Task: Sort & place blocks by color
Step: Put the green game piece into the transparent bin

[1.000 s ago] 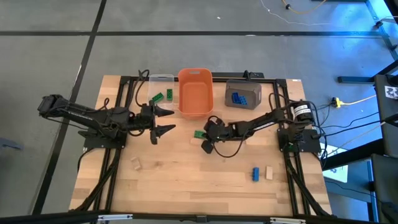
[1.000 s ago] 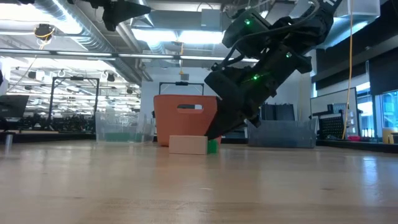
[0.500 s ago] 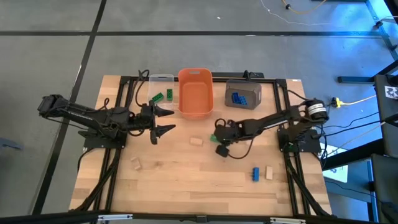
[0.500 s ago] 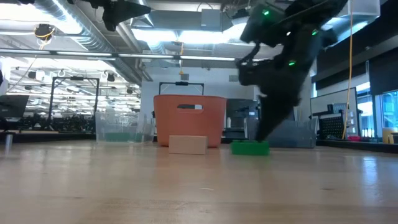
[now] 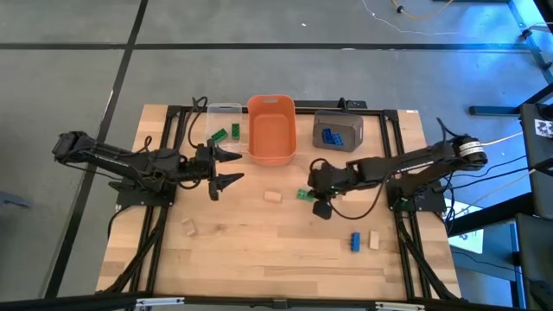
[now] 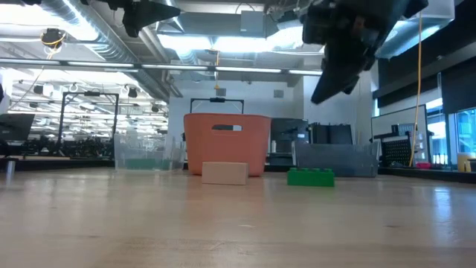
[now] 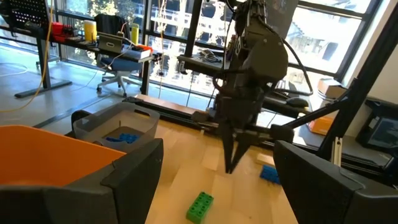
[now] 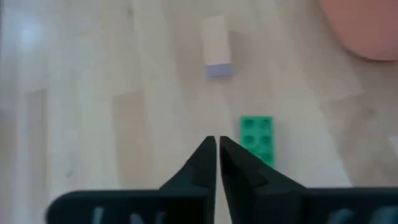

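A green block [image 5: 303, 195] lies flat on the table's middle, also seen in the right wrist view [image 8: 257, 140] and the low view [image 6: 311, 176]. My right gripper [image 5: 318, 200] hangs shut above the table just beside it [image 8: 217, 148], raised clear [image 6: 327, 91]. A beige block [image 5: 273, 196] lies left of the green one. A blue block [image 5: 354, 241] and a beige block [image 5: 374, 239] lie near the right front; another beige block [image 5: 188, 227] lies at the left front. My left gripper [image 5: 235, 168] waits open at the left, off the table.
At the far edge stand a clear bin [image 5: 224, 111] holding green blocks [image 5: 226, 133], an orange bin [image 5: 271, 128], and a grey bin [image 5: 338, 130] holding blue blocks [image 5: 329, 136]. Bare wood lies along the near edge.
My right gripper has moved toward the table's right edge and risen. The green block slid along the table to the right with it and now lies free. The beige block beside it has come into view and stayed put.
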